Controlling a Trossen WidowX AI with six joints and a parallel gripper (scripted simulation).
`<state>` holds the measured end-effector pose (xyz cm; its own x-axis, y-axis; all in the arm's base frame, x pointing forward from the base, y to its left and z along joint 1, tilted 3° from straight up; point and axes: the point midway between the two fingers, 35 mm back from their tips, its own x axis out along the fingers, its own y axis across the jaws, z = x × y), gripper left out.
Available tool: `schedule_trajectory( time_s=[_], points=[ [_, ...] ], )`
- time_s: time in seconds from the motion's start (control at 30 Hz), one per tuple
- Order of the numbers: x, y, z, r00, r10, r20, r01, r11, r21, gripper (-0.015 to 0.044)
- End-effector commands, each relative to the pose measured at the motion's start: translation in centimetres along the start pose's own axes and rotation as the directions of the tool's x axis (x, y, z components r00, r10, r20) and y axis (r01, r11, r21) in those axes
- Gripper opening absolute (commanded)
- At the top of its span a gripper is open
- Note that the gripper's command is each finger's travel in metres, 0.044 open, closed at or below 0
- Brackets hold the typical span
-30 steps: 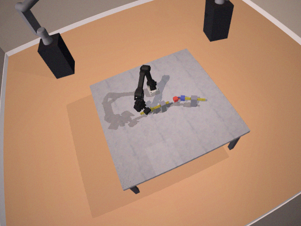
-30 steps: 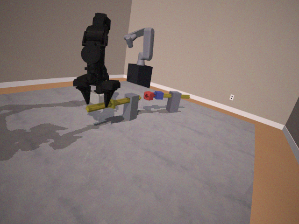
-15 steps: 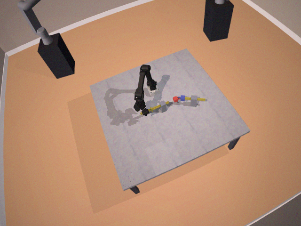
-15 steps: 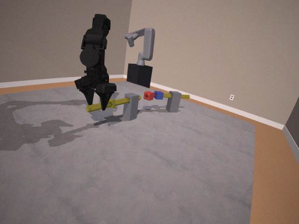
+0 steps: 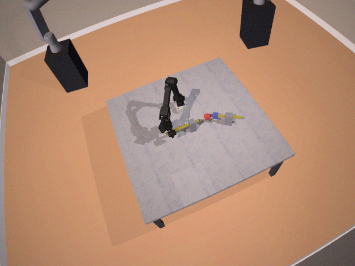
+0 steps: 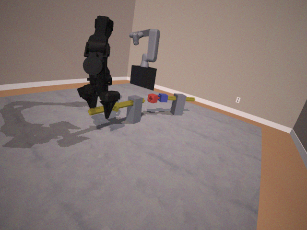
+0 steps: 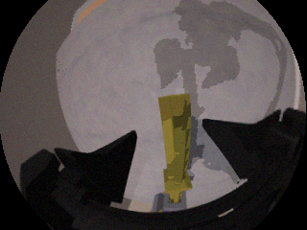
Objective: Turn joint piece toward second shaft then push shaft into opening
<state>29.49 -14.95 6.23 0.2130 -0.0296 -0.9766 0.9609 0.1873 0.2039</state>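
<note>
A black two-fingered claw (image 5: 167, 131) (image 6: 99, 110) (image 7: 171, 128) stands wide open around the left end of a yellow ridged shaft (image 5: 183, 126) (image 6: 123, 105) (image 7: 177, 139), gripping nothing; a grey upright block (image 5: 192, 125) (image 6: 134, 109) stands between it and the red square joint piece (image 5: 207, 116) (image 6: 152, 98), whose cross-shaped opening only the exterior view shows.

The joint (image 5: 207, 116) (image 6: 152, 98) is red. The shafts are yellow, the blocks are grey. The table (image 5: 200, 160) (image 6: 158, 173) (image 7: 106, 72) is grey, with darker streaks.
</note>
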Motion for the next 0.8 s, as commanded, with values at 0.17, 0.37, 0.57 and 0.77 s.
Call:
schedule_trajectory(
  time_s=[0.17,0.37,0.57,0.77],
  points=[
    [0.94,-0.13,-0.17,1.000,-0.004,-0.006,0.005,1.000,0.007,0.0361],
    [0.94,-0.13,-0.17,1.000,-0.004,-0.006,0.005,1.000,0.007,0.0204],
    [0.94,-0.13,-0.17,1.000,-0.004,-0.006,0.005,1.000,0.007,0.0102],
    [0.94,-0.13,-0.17,1.000,-0.004,-0.006,0.005,1.000,0.007,0.0102]
  ],
)
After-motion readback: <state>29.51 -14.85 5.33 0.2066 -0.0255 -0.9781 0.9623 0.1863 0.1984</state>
